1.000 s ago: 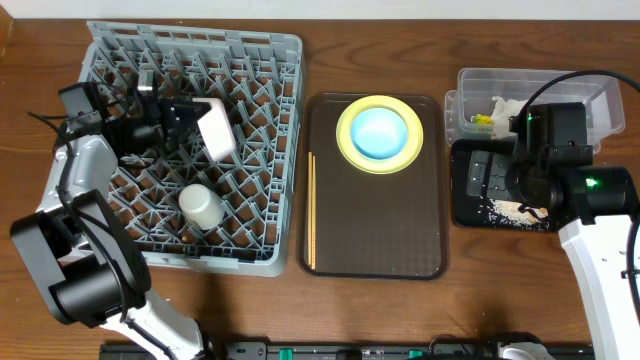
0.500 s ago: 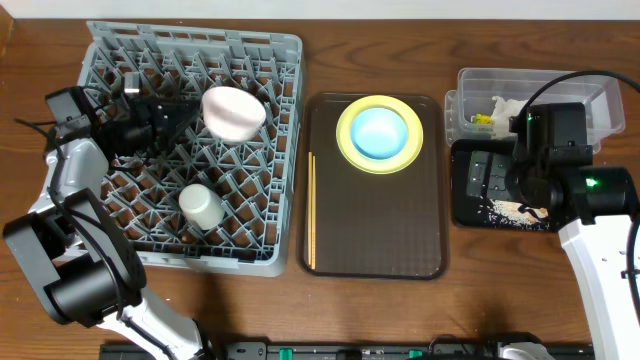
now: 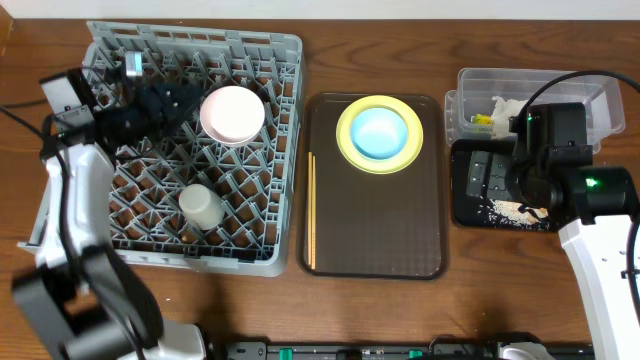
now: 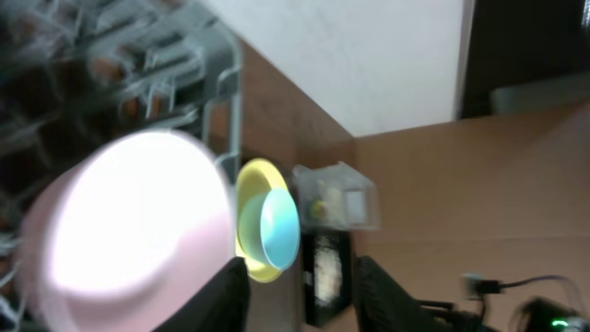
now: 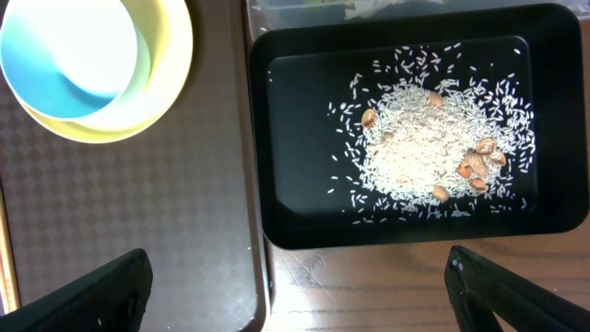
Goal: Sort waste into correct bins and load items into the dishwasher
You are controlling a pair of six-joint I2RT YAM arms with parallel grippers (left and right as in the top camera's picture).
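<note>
The pinkish-white bowl [image 3: 232,113] rests in the grey dish rack [image 3: 270,60], next to my left gripper [image 3: 180,100], which is open. In the left wrist view the bowl [image 4: 129,221] lies beside one finger of the gripper [image 4: 304,304], not between the fingers. A white cup [image 3: 201,206] lies in the rack. The blue bowl [image 3: 380,130] sits on the yellow plate [image 3: 345,140], and the chopsticks [image 3: 311,210] lie on the brown tray. My right gripper [image 5: 300,304] is open and empty above the black tray [image 5: 277,221], which holds rice crumbs [image 5: 424,157].
The brown serving tray [image 3: 380,230] lies between the rack and the bins. The clear tub [image 3: 560,85] at the far right holds the white tissue [image 3: 505,105] and the green-and-yellow wrapper [image 3: 482,120]. The black tray [image 3: 470,200] sits just in front of it.
The left gripper carried the pink bowl further back in the rack, let it go, and drew back to the left. The right arm has not moved.
</note>
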